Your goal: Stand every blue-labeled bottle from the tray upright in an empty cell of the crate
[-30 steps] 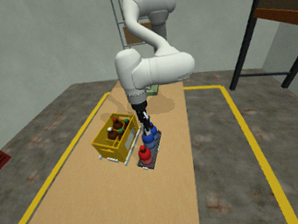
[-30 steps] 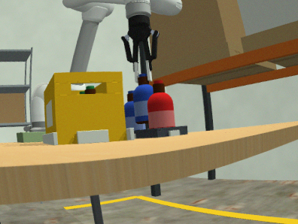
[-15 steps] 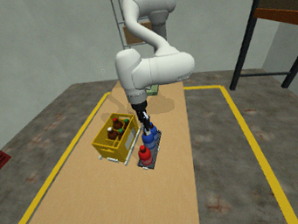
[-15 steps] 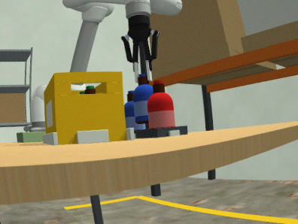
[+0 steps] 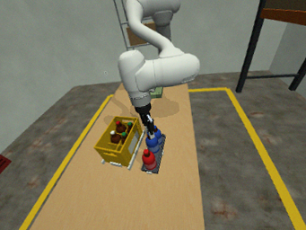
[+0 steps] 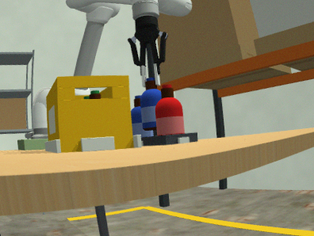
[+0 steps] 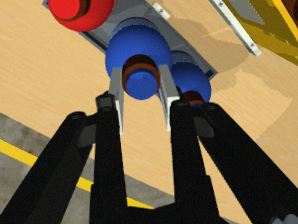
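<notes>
The black two-finger tool is closed on the brown neck of a round-shouldered blue bottle with a pale blue label and a blue cap, one finger on either side of the neck. This bottle is upright and raised slightly off the dark grey rectangular tray, with its base above the tray's surface. It is over the middle of the tray, between the other two bottles, and outside the crate.

The second blue bottle, also blue-capped and pale-labeled, stands upright at the far end of the tray. A red bottle with a pink label and a red cap stands upright at the near end.

To the left of the tray, near it but apart, the yellow open-topped crate sits level on the light wooden worktop, with low white brackets around its foot. Four brown bottles stand in it: one red-capped, one white-capped and two green-capped. The white jointed arm reaches in from the far side, the tool pointing down.
</notes>
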Controlling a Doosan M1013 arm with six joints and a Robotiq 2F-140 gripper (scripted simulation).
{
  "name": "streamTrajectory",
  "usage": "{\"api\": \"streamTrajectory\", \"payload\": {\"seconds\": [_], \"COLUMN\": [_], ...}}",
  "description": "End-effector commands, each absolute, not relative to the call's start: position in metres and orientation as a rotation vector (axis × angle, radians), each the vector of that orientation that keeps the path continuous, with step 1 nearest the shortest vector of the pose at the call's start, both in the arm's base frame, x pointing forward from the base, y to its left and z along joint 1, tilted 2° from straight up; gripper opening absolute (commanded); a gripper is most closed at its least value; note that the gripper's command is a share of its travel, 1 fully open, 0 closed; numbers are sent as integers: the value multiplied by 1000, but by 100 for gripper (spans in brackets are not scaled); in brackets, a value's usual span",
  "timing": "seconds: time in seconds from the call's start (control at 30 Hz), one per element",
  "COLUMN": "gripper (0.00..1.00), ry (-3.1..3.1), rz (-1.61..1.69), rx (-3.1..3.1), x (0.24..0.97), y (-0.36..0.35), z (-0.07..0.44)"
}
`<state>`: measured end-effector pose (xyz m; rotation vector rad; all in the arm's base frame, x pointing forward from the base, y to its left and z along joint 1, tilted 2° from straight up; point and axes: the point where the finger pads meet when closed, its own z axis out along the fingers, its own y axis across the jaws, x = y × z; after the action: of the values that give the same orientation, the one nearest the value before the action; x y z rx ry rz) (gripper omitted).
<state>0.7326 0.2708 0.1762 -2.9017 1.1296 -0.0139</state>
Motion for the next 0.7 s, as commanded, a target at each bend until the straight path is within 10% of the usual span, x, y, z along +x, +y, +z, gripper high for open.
{"api": "streamTrajectory", "payload": {"seconds": [0.0, 0.67], "gripper": [0, 0], "ry": [1130, 1130], "rz": [-14, -14], "rx": [-2902, -2902], "x": [733, 733], "y": [271, 271], "z": [176, 180]}}
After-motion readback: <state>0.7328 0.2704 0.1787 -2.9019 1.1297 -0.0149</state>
